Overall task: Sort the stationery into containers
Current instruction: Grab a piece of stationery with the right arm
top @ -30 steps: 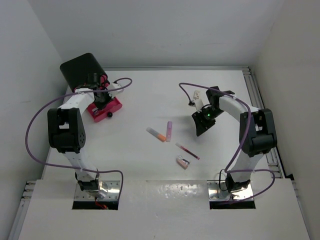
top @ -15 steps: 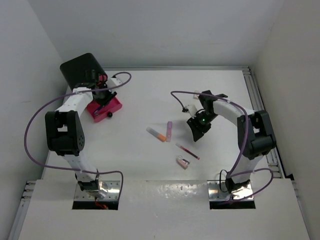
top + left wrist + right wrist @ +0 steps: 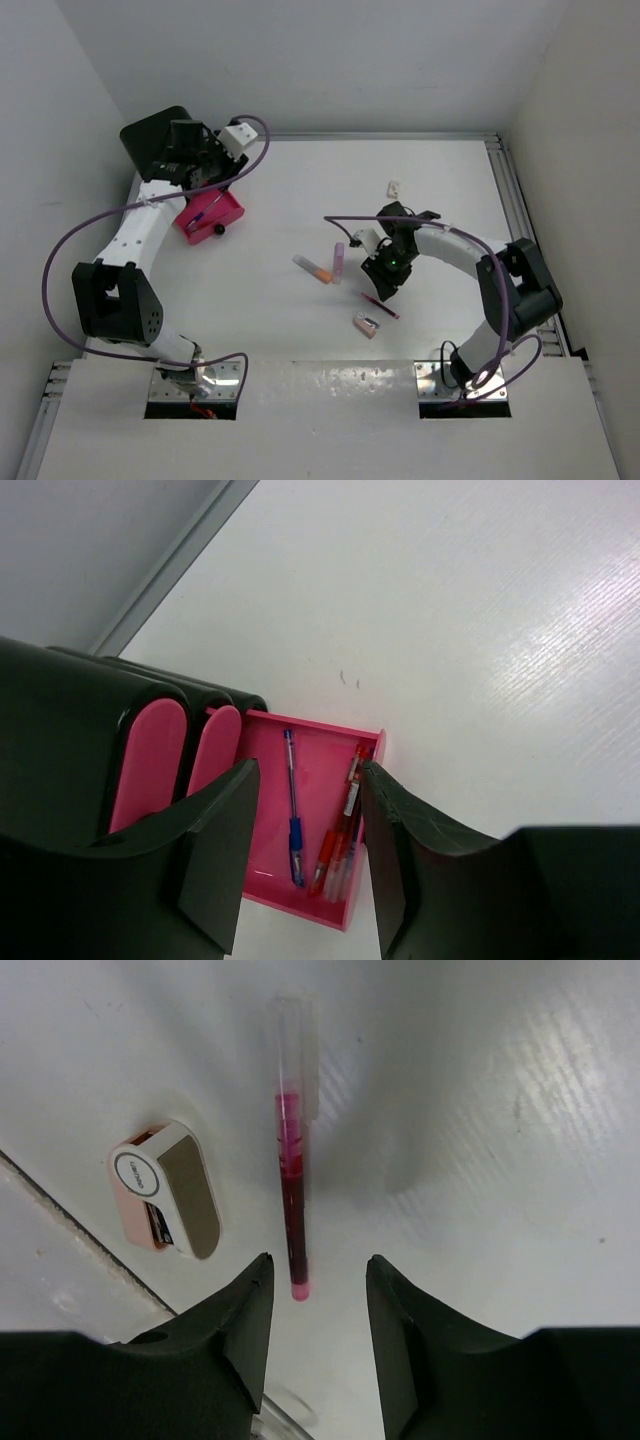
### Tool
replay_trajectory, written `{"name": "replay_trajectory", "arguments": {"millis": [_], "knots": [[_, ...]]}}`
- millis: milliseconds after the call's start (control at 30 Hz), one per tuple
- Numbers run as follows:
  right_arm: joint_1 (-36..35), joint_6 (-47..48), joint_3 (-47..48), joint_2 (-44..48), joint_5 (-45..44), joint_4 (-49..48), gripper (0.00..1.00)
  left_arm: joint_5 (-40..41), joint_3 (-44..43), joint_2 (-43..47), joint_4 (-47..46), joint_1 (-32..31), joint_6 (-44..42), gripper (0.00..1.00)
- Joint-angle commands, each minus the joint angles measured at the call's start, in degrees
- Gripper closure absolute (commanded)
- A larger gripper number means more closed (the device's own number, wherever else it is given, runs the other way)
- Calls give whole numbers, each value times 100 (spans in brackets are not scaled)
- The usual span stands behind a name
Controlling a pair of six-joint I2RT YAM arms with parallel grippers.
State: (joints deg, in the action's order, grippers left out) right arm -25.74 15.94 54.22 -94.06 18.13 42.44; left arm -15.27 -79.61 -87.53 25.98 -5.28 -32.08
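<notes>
Table [image 3: 300, 170]: white and flat. The loose things lie near the middle.
Black cabinet [image 3: 150, 135]: in the far left corner. It holds the pink drawers.
Open drawer [image 3: 268, 810]: pulled out. A blue pen [image 3: 292, 800] and some red pens [image 3: 340, 840] lie inside.
Left gripper [image 3: 308, 780]: hangs over the open drawer. Its jaws are apart and hold nothing.
Right gripper [image 3: 318, 1265]: hangs just over the red pen [image 3: 290, 1210]. Its jaws are partly apart and hold nothing.
Markers: a lilac marker [image 3: 339, 262] and an orange-and-white marker [image 3: 312, 268] lie close together, left of the right gripper.
Red pen: lies flat on the table, near the pink block [image 3: 165, 1205]. I think it is light, thin, hard and smooth, so it may roll or slip. Pinch it across the middle.
Pink block: small, and probably light and easy to push away.
</notes>
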Motion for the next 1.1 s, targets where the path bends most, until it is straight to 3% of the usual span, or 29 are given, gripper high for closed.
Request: {"name": "replay_trajectory", "arguments": {"millis": [0, 433, 800, 900, 967, 1067], "knots": [[-203, -311, -174, 274, -301, -464, 59, -38, 60, 315, -198, -34, 315, 49], [-625, -408, -631, 169, -722, -1017, 63, -222, 429, 938, -602, -289, 746, 48], [-986, -443, -1044, 98, -1092, -1264, 68, 85, 807, 1238, -831, -623, 729, 48], [-986, -408, -1124, 133, -1092, -1273, 77, 51, 833, 1220, -884, -650, 746, 48], [-969, -294, -1089, 195, -1101, -1264, 92, -37, 807, 1177, -910, -641, 790, 48], [-829, 283, -940, 379, -936, -1281, 100, -658, 720, 1019, -849, -448, 1193, 48]]}}
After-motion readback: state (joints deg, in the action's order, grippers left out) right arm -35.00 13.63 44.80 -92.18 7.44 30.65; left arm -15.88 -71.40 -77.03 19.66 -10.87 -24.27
